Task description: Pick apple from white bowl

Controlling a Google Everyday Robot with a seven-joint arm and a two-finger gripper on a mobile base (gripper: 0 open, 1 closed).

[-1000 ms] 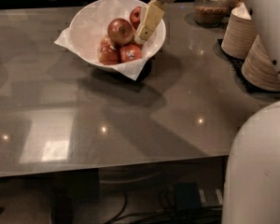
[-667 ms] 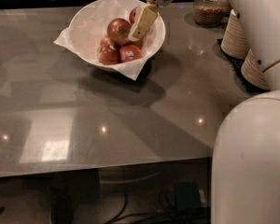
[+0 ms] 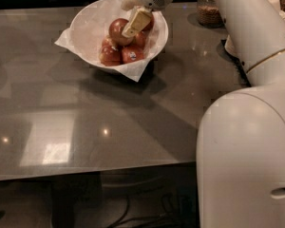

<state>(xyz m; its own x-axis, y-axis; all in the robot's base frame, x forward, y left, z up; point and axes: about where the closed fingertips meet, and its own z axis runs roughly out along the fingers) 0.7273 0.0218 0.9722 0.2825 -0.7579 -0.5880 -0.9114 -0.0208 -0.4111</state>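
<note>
The white bowl (image 3: pixel 85 25), lined with white paper whose corners poke past the rim, stands at the back of the grey table. It holds several apples. The largest apple (image 3: pixel 117 31), red with a yellow blush, sits on top in the middle. A smaller red apple with a sticker (image 3: pixel 132 54) and a deeper red one (image 3: pixel 110 55) lie in front of it. My gripper (image 3: pixel 134 23) reaches down into the bowl from the upper right. Its cream tip is at the right side of the large apple and partly covers the apple behind it.
A glass jar with brown contents (image 3: pixel 208 9) stands behind the arm at the back right. My white arm (image 3: pixel 256 32) and body (image 3: pixel 247 160) fill the right side. The table's front edge (image 3: pixel 85 175) runs across the lower part of the view.
The gripper has moved left and lower into the bowl, from its right rim to beside the large apple. The arm and body fill more of the right side.
</note>
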